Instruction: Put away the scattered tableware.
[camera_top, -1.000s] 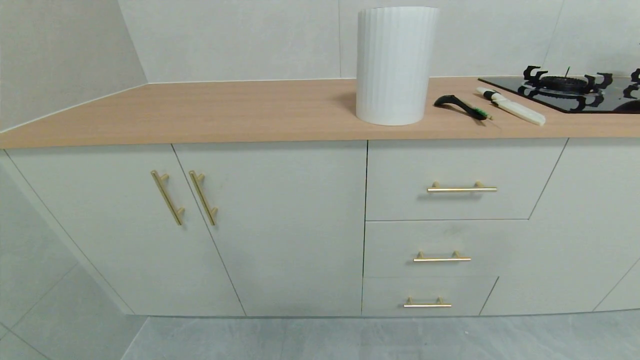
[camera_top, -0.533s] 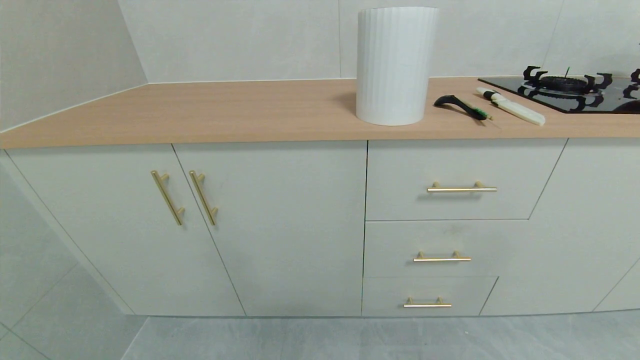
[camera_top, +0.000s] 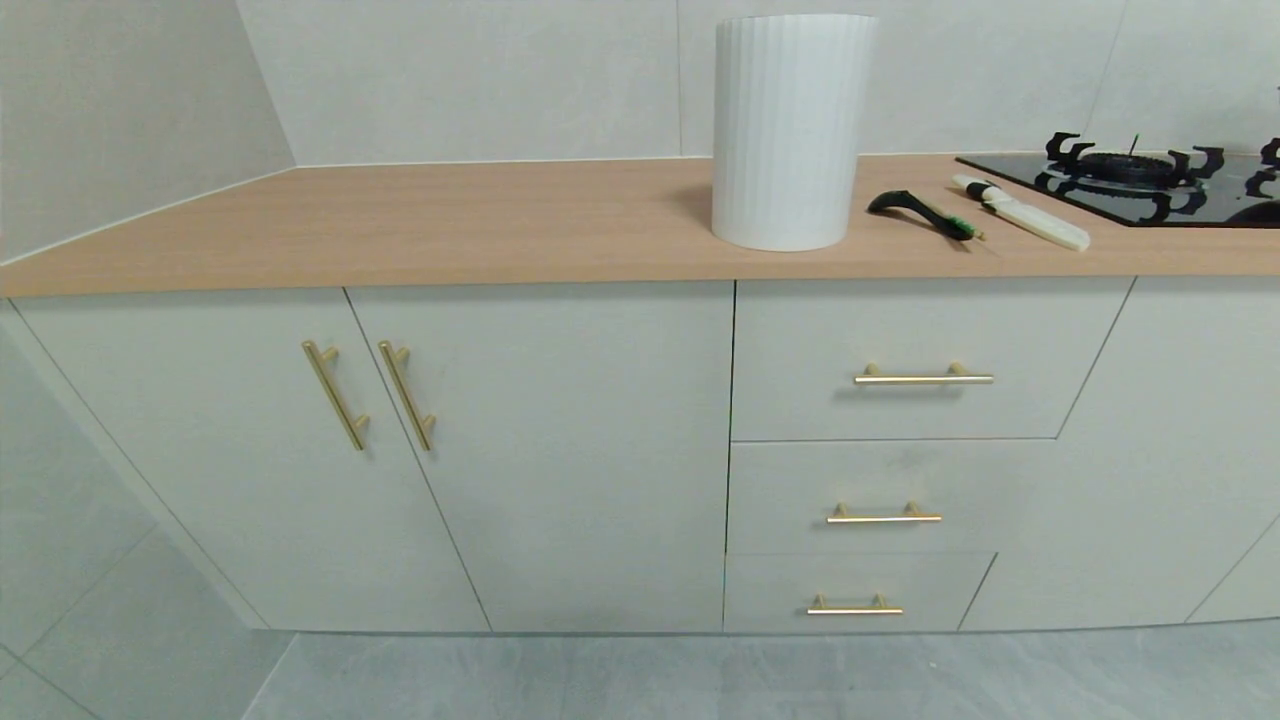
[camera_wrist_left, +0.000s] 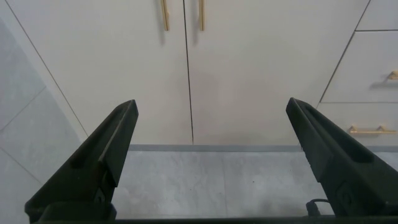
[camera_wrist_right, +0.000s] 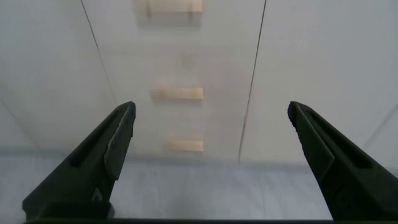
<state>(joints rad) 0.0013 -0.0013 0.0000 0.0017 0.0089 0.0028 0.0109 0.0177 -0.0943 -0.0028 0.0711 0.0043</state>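
Up top, the black-handled utensil w/ a green tip (camera_top: 925, 213) lies flat on the light-wood countertop (camera_top: 450, 220). It is just beside the white knife-shaped utensil w/ a black band (camera_top: 1022, 211), close but apart. The tall white ribbed cylinder (camera_top: 787, 130) stands upright just to their left, and the black gas hob (camera_top: 1130, 180) is on their right, near the white piece.

Head view gives the counter and the full fronts below it: pale double doors (camera_top: 380, 450) and three drawers w/ gold bar handles (camera_top: 925, 378).

Wrist views sit lower. The left gripper (camera_wrist_left: 211, 109) has its jaws spread wide w/ nothing between, facing the door bottoms and grey floor (camera_wrist_left: 211, 180). The right gripper (camera_wrist_right: 211, 109) is likewise wide and empty, facing the drawer stack, whose handles are blurred.
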